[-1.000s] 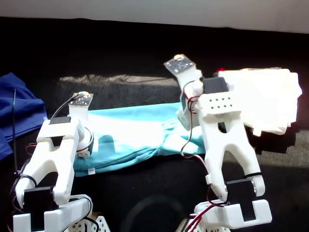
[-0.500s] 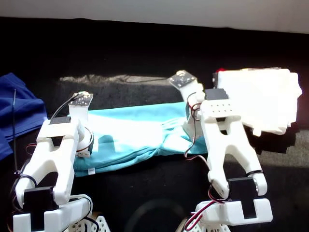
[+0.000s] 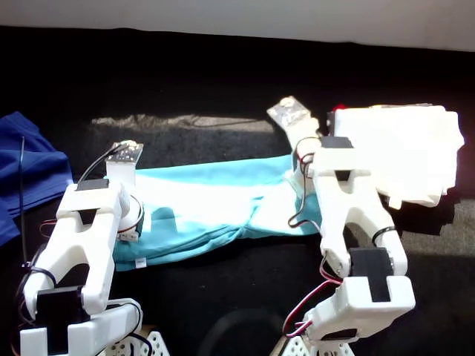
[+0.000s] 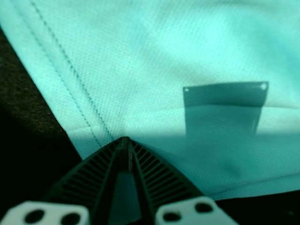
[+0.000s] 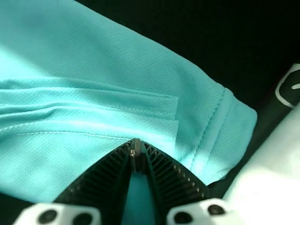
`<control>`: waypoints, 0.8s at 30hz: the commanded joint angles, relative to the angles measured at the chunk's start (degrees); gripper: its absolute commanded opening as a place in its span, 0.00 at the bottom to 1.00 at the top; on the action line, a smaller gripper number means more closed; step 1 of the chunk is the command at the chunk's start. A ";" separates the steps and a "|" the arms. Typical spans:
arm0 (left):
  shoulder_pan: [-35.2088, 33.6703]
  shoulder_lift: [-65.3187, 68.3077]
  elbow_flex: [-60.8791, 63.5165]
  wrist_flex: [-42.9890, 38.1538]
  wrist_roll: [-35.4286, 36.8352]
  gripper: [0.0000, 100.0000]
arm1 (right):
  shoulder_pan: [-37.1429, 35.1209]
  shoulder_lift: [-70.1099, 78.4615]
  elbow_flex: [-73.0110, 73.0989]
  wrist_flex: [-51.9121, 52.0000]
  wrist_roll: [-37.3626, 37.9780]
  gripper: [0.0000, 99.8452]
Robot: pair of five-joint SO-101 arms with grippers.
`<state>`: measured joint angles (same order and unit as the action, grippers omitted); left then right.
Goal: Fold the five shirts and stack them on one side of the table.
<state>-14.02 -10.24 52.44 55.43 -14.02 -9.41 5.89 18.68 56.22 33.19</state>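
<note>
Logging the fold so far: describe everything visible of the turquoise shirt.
The turquoise shirt is a fine mesh knit with stitched hems. It is folded lengthwise into a wrinkled band with layered pleats and lies flat across the middle of the black table. The left end effector is closed on one end near a hem. The right end effector is closed on the folded layers near the other end, beside the white shirt pile. Whether the shirt touches that pile is unclear.
</note>
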 commanded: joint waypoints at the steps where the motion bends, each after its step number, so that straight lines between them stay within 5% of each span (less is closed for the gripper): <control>1: -0.04 0.75 0.48 -0.53 0.26 0.01 | 1.80 -1.36 -5.85 1.63 0.26 0.01; 16: 0.31 0.13 0.04 -0.35 0.53 0.01 | 2.51 -18.42 -3.38 18.95 -3.16 0.01; 24: 0.31 -10.86 -2.86 7.74 0.53 0.01 | 5.05 -17.01 15.43 -4.09 -3.60 0.01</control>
<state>-14.02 -15.43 51.56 60.00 -14.02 -6.15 -10.37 29.14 62.29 30.02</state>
